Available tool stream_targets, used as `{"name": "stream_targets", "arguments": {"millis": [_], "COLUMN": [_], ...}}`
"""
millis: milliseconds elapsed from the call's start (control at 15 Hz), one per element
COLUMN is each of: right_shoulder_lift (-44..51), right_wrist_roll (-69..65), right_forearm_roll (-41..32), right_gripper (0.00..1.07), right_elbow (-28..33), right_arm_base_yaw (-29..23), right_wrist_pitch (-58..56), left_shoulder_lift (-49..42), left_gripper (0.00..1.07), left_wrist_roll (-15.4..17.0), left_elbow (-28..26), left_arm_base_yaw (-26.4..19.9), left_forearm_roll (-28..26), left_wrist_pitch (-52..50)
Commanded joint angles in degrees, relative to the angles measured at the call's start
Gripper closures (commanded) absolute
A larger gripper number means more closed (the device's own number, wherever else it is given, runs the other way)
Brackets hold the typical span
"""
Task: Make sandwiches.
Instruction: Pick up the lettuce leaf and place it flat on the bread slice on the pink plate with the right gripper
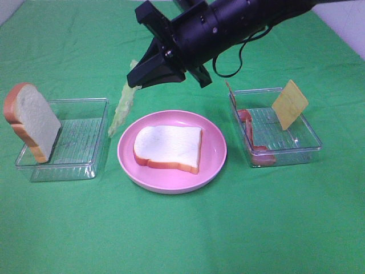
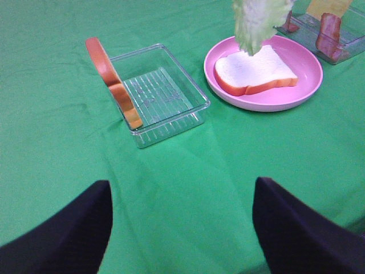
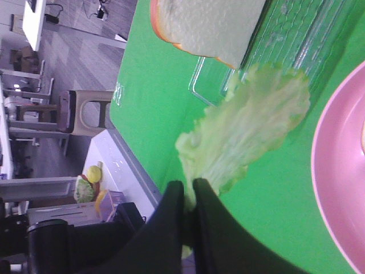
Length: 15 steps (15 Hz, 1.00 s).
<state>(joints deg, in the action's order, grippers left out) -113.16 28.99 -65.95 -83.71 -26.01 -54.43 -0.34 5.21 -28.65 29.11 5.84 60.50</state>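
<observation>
Green cloth [image 1: 182, 240] right across the table, and over it, upper middle of the high view, the right gripper [image 1: 138, 85] has reached left of centre with its jaws clenched on the top end of the pale lettuce leaf [image 1: 122, 108]. The leaf dangles below the fingertips, clear of the cloth. From the high camera its free end shows between the left clear tray [image 1: 80, 151] and the left rim of the pink plate [image 1: 215, 142], touching neither.

On the plate, dead centre of the frame, one white bread slice [image 1: 168, 145] lies flat, nothing on top of it. The second bread slice [image 1: 31, 120] leans upright against the left wall of the left tray, at the left edge of the frame. Over on the right, the right tray [image 1: 299, 145] holds the yellow cheese slice [image 1: 290, 104], propped up on its far side, and the red bacon strip [image 1: 248, 125] along its near-left wall.

The left gripper [image 2: 181, 185] is spread wide over bare cloth, gripping nothing, well apart from the leaf.
</observation>
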Motion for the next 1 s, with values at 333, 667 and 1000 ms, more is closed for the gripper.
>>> {"name": "stream_targets", "arguments": {"millis": [333, 667, 1000], "right_shoulder_lift": [-8.94, -10.49, -10.03], "right_wrist_roll": [9.91, 0.57, -6.93], "right_forearm_roll": [-16.21, 0.11, 12.61], "right_gripper": [1.07, 1.07, 1.07], "right_elbow": [0.29, 0.29, 0.11], "right_arm_base_yaw": [0.0, 0.06, 0.06], "right_wrist_pitch": [-1.03, 4.13, 8.88], "left_shoulder_lift": [-0.46, -0.46, -0.46], "left_gripper": [0.39, 0.39, 0.39], "left_wrist_roll": [0.17, 0.17, 0.17], "left_elbow": [0.06, 0.06, 0.06], "left_arm_base_yaw": [0.17, 0.17, 0.17], "left_forearm_roll": [0.23, 0.23, 0.23], "left_wrist_pitch": [-0.57, -0.57, -0.57]}}
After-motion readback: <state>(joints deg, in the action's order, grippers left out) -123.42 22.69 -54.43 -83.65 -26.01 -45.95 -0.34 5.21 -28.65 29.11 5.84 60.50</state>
